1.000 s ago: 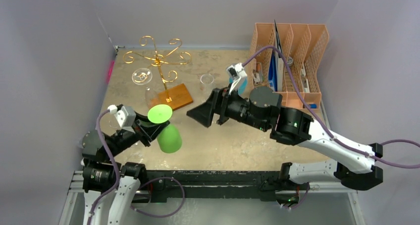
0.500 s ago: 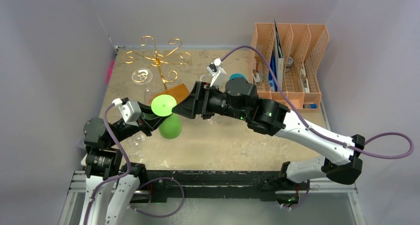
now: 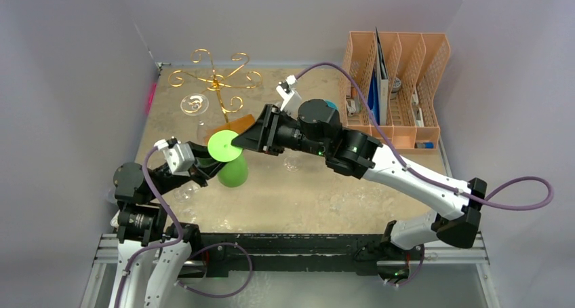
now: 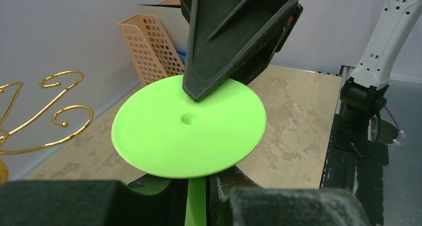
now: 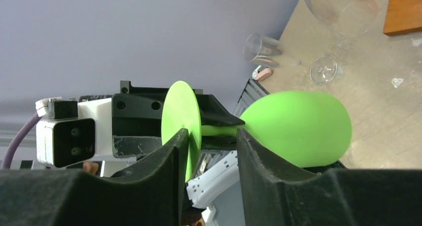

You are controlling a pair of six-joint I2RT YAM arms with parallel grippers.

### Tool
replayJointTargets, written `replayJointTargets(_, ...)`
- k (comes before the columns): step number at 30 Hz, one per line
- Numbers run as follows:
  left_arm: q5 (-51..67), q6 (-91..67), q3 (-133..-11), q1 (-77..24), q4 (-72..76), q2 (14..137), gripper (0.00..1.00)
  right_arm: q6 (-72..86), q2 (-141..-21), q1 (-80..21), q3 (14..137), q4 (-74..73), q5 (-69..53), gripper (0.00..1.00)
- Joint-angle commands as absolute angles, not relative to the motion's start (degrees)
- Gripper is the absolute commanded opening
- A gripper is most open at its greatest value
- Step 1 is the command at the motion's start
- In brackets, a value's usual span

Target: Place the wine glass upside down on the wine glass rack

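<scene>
A bright green wine glass (image 3: 232, 174) is held tilted above the table's left front, its flat foot (image 3: 224, 146) facing up and right. My left gripper (image 3: 203, 165) is shut on its stem (image 4: 196, 201), just under the foot (image 4: 189, 126). My right gripper (image 5: 213, 141) straddles the foot's rim (image 5: 181, 116): one finger lies against the outer face, the other sits on the stem side with a gap, so the jaws are open. The bowl (image 5: 298, 126) points away behind them. The gold wire wine glass rack (image 3: 215, 84) stands at the back left on its wooden base (image 3: 237, 128).
A clear glass (image 3: 193, 104) is at the rack. More clear glasses lie on the table (image 5: 261, 47) (image 5: 323, 69). An orange file organiser (image 3: 400, 77) fills the back right, with a blue object (image 3: 329, 106) beside it. Walls close in on the left and at the back.
My right arm swung left from the table's middle to the glass and its jaws narrowed around the foot. The left gripper lifted the glass slightly and kept its hold.
</scene>
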State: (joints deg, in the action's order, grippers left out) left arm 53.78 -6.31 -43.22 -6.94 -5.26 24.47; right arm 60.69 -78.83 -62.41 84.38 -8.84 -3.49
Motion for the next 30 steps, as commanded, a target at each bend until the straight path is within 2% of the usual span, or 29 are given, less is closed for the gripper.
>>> replayJointTargets(1, 55.8, -4.3, -43.1, -7.2, -2.5, 25.3, 0.0, 62.9, -80.2, -61.7, 87.8, -5.9, -6.5, 0.39)
replayJointTargets(7, 55.4, -3.1, -42.9, -7.2, -3.7, 24.6, 0.0, 64.8, -80.7, -61.3, 87.3, -4.7, -7.2, 0.17)
replayJointTargets(10, 55.1, -3.4, -42.9, -7.2, -4.3, 25.1, 0.0, 64.9, -80.6, -61.3, 87.0, -4.7, -7.0, 0.0)
replayJointTargets(13, 52.8, -4.3, -44.2, -7.2, -8.2, 25.7, 0.0, 63.9, -79.9, -61.0, 86.7, -4.5, -6.0, 0.0)
replayJointTargets(17, 49.6, -6.2, -45.5, -7.2, -12.1, 25.3, 0.39, 62.8, -79.0, -60.6, 86.5, -3.9, -3.8, 0.0)
replayJointTargets(19, 47.6, -7.3, -45.6, -7.2, -13.2, 24.3, 0.52, 61.9, -79.2, -60.3, 87.4, -4.8, -2.7, 0.0)
replayJointTargets(23, 42.6, -8.1, -46.3, -7.2, -16.9, 21.1, 0.6, 60.3, -79.4, -59.3, 89.2, -7.0, -0.3, 0.0)
replayJointTargets(28, 33.4, -13.5, -47.9, -7.2, -22.7, 18.0, 0.63, 58.2, -79.0, -56.7, 90.7, -9.1, 4.3, 0.0)
replayJointTargets(30, 26.3, -17.0, -48.9, -7.2, -25.5, 17.7, 0.65, 56.4, -78.8, -55.5, 91.8, -9.7, 5.4, 0.0)
